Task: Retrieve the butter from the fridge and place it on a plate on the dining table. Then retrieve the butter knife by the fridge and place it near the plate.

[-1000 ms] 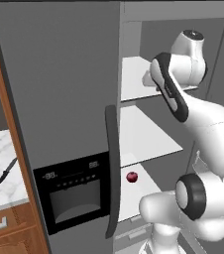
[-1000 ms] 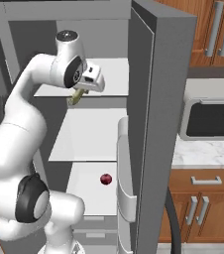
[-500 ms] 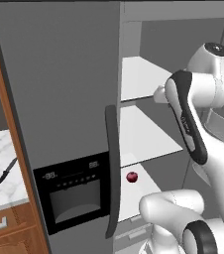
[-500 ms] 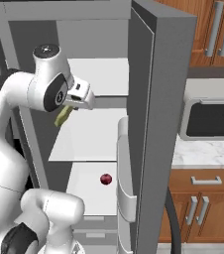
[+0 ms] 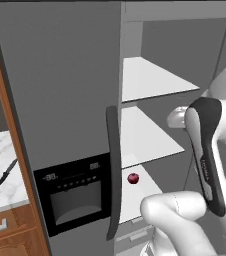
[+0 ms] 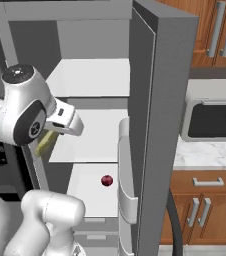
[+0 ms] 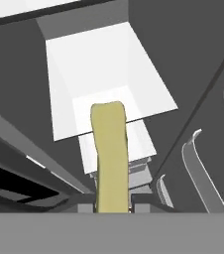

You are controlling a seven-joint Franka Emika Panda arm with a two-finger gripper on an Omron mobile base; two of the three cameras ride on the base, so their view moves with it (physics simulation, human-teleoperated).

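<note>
The butter (image 6: 45, 143), a yellowish-olive stick, hangs in front of the open fridge (image 6: 160, 100), outside its shelves, with my gripper (image 6: 51, 135) shut on its upper end. In the hand view the butter (image 7: 111, 154) sticks out from between the fingers of the gripper (image 7: 113, 206), pointing down at the fridge's white lower shelves. The fridge's left door (image 5: 60, 75), with its dark handle and black dispenser panel, stays closed. The butter knife (image 5: 6, 172) lies on the marble counter left of the fridge. The plate and the dining table are out of view.
A small round red fruit (image 6: 106, 180) sits on a lower fridge shelf. The open right door (image 6: 150, 150) with its door bins stands close to the right of the arm. A microwave (image 6: 215, 117) sits on the counter beyond it. Wooden cabinets flank the fridge.
The arm has drawn back out of the fridge and lowered, carrying the butter from the upper shelf level to in front of the middle shelf.
</note>
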